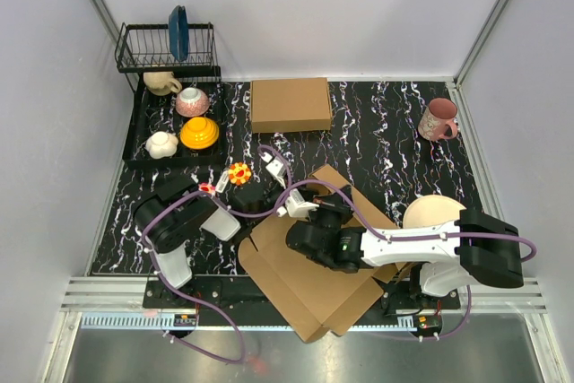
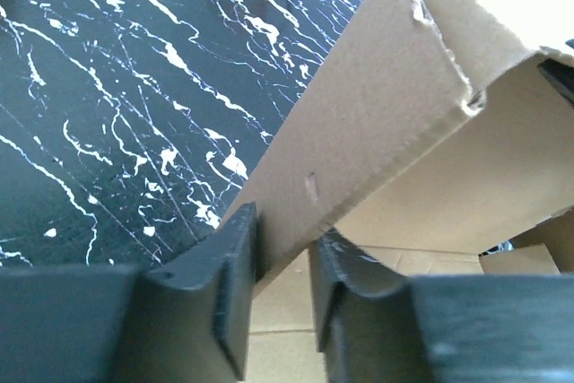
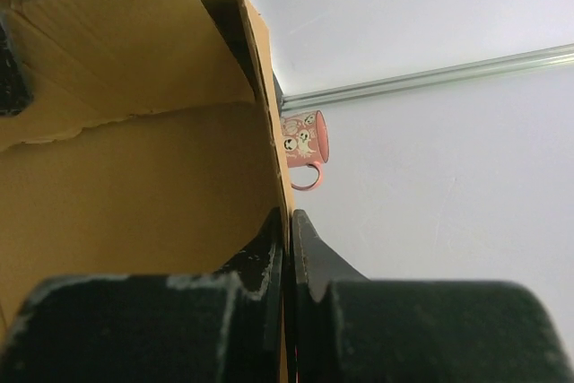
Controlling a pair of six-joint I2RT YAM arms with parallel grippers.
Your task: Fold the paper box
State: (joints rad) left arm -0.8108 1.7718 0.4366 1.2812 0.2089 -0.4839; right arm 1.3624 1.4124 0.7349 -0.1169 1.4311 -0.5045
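Top external: two paper boxes (image 1: 305, 298), perhaps four bowls (image 1: 199, 133).

My left arm (image 1: 184, 221), lower left of the top view, is black with white link covers; my right arm (image 1: 408, 244), lower right, has a long white link and a blocky black base. Both trail looping purple cables (image 1: 145, 230). My fingers (image 2: 229, 284) are matte black, scuffed pale at the edges

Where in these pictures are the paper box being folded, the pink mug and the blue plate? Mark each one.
paper box (image 1: 300, 293): top external view, on its flat near panel.
pink mug (image 1: 437, 119): top external view, on its body.
blue plate (image 1: 178, 31): top external view, on its upright face in the rack.
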